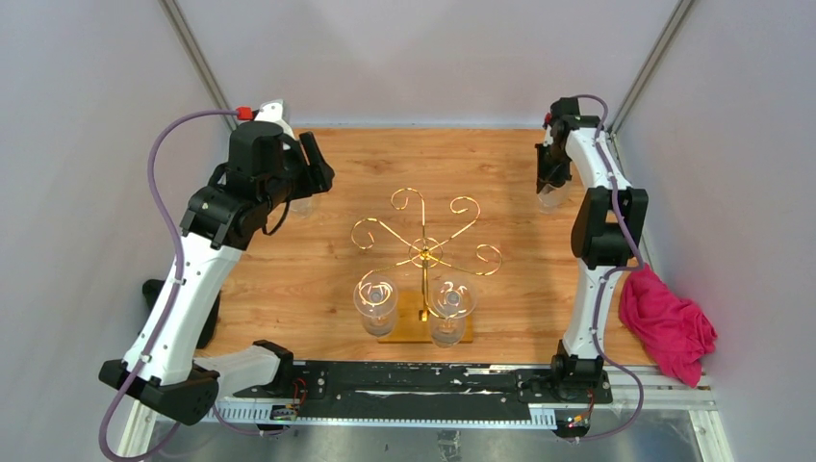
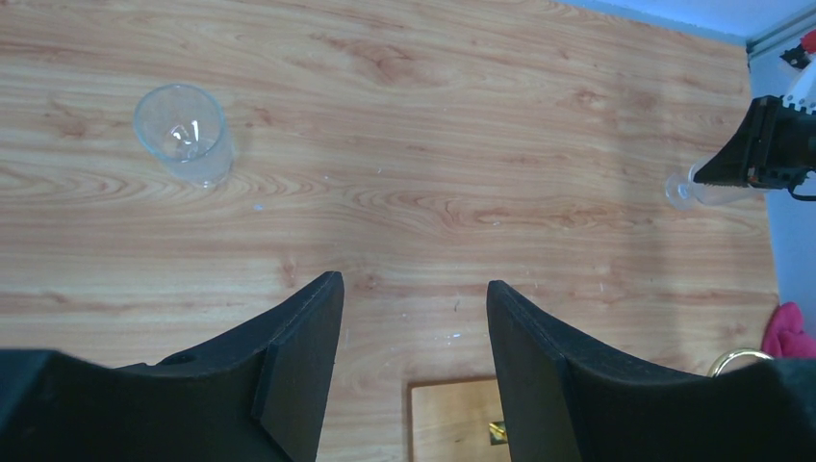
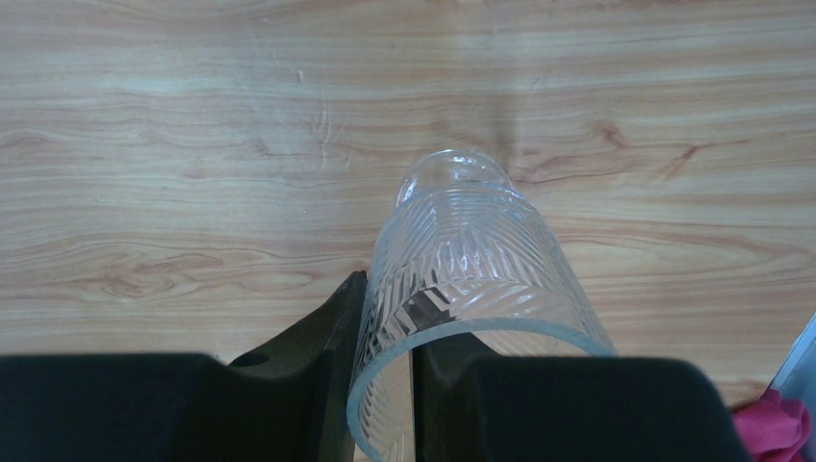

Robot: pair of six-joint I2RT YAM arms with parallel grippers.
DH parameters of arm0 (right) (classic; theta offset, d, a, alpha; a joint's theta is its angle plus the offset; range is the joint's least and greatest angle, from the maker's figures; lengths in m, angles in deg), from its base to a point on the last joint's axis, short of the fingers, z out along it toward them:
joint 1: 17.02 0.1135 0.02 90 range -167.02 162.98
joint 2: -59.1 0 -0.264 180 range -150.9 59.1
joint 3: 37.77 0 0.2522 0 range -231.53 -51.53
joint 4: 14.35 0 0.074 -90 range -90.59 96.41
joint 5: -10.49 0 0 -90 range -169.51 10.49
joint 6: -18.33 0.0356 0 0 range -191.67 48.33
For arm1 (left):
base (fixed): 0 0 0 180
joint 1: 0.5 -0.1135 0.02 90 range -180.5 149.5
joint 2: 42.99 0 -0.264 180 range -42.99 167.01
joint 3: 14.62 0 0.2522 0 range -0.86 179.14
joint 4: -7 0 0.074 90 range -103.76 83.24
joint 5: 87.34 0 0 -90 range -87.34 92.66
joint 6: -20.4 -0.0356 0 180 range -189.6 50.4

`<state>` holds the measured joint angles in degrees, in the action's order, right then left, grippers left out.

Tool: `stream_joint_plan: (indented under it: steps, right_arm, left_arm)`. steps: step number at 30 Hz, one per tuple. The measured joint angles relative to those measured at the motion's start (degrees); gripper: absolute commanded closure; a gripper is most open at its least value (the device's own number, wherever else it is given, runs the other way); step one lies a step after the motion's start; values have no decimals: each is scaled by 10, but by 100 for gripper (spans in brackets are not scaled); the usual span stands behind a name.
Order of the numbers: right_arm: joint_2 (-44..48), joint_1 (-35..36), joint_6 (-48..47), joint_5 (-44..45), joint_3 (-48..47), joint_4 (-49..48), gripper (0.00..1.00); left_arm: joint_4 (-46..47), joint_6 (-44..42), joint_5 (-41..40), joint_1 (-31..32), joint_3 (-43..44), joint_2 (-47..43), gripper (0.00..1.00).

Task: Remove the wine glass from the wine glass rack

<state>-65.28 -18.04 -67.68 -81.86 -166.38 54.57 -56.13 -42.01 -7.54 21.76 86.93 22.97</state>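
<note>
Right jaws sit closest to the lens in the right wrist view, clenched on the rim of a ribbed wine glass (image 3: 471, 260): one finger (image 3: 322, 337) outside the wall, the other inside. Its long axis points away from the wrist, foot toward the tabletop (image 1: 318, 279); whether the foot touches the wood or sits just above it, cannot tell. Right arm (image 1: 601, 226) is at the far right corner, left arm (image 1: 192, 279) at the far left. Wine glass rack (image 1: 423, 252) stands centre, its wooden base (image 2: 452, 414) showing between the left fingers. Pink cloth (image 1: 669, 322) lies at the right edge. Two more glasses hang on the rack's near side, axes vertical: near-left glass (image 1: 375, 306) and near-right glass (image 1: 450, 310). One loose glass (image 2: 183, 144) stands upright on the wood, apart from the left jaws, which are spread and hold nothing. Judgement: left arm is free, and the near-left glass lies inward and toward the bases from it, so it is the likelier taker, coming in from the side across that vertical axis.
</note>
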Motion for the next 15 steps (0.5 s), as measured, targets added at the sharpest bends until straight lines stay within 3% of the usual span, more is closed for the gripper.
stream_joint_plan:
  steps: [10, 15]
  right_arm:
    - [9, 0, -2, -1, 52, -52, 100]
    - [21, 0, 2, -3, 72, -70, 74]
  left_arm:
    - [14, 0, 5, 0, -16, 2, 38]
    - [19, 0, 8, 0, -20, 2, 37]
